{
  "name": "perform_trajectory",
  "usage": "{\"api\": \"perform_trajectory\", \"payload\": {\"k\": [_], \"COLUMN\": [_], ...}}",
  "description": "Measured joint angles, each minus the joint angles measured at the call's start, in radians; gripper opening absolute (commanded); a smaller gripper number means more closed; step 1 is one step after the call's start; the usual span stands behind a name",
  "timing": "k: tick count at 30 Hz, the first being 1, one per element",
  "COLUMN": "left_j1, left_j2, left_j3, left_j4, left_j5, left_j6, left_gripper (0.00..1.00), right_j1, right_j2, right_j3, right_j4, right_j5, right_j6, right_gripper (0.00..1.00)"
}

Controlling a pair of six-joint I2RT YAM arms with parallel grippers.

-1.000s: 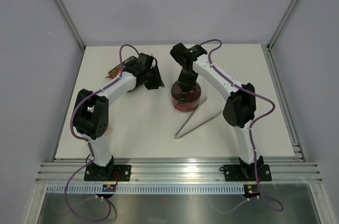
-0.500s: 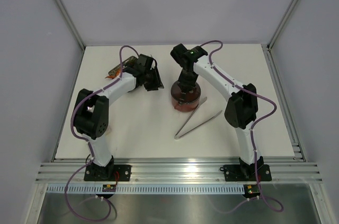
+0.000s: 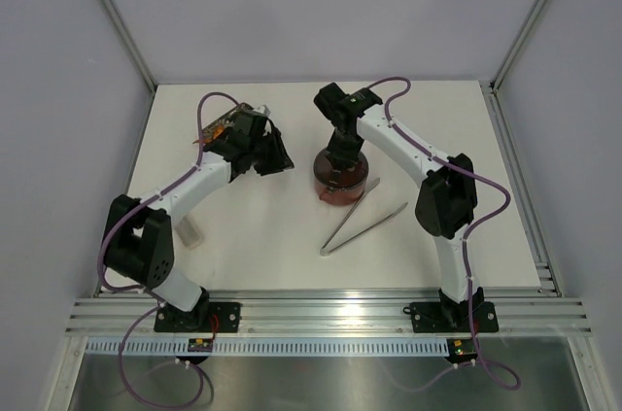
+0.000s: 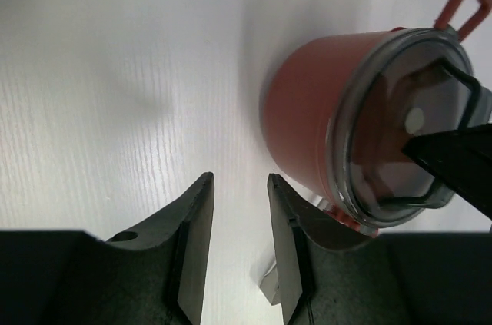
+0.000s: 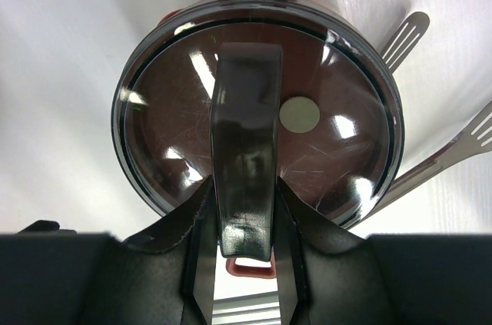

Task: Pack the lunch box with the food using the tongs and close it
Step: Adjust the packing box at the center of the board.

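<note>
Clamping the black arched plastic handle between its two fingers, your right gripper sits over the smoky clear round lid with the grey rim. That lid lies on the small round dark-red lunch box, which stands mid-table on the white table top.

Watch the red plastic latch loop. It sticks out past the rim, so the lid looks laid on rather than locked. Pull up on the handle and the lid may simply come off, or drag the pot up and drop it. Push down off-centre and the pot can skid or tip, because nothing steadies its wall.

Your left gripper hangs to the pot's left, apart from it, its fingers partly spread with nothing between them.

The long slim silver metal tongs lie flat just beside the pot on its right near side, and a sliding pot would knock them.

Reflections on the dark lid hide the inside, so you cannot tell whether the food is all packed. Latching now could shut some of it out.
</note>
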Motion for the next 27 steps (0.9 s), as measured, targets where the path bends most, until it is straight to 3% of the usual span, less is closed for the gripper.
{"api": "perform_trajectory", "payload": {"k": [3, 9, 11, 13, 14, 15, 17, 27], "left_j1": [-0.002, -0.003, -0.003, -0.003, -0.003, -0.002, -0.001, 0.023], "left_j2": [-0.006, 0.159, 0.194, 0.202, 0.202, 0.201, 0.201, 0.253], "left_j3": [-0.006, 0.053, 0.061, 0.061, 0.062, 0.066, 0.075, 0.212], "left_j4": [0.038, 0.072, 0.074, 0.071, 0.071, 0.072, 0.07, 0.06], "left_j5": [0.008, 0.027, 0.033, 0.036, 0.035, 0.036, 0.035, 0.036], "left_j6": [-0.002, -0.008, -0.011, -0.014, -0.014, -0.014, -0.014, -0.006], "left_gripper": [0.36, 0.33, 0.33, 0.33, 0.33, 0.33, 0.33, 0.31], "right_j1": [0.0, 0.001, 0.001, 0.001, 0.001, 0.001, 0.001, 0.009], "right_j2": [-0.003, -0.005, -0.007, -0.018, -0.034, -0.052, -0.099, -0.167], "right_j3": [-0.003, -0.004, -0.005, -0.023, -0.047, -0.076, -0.147, -0.203], "right_j4": [0.002, -0.002, 0.0, 0.016, 0.039, 0.069, 0.14, 0.237], "right_j5": [0.001, 0.006, 0.005, 0.0, -0.001, -0.004, -0.025, -0.061], "right_j6": [0.011, 0.058, 0.066, 0.061, 0.052, 0.041, 0.017, -0.133], "right_gripper": [0.0, 0.01, 0.08, 0.22, 0.3, 0.47, 0.64, 0.75]}}
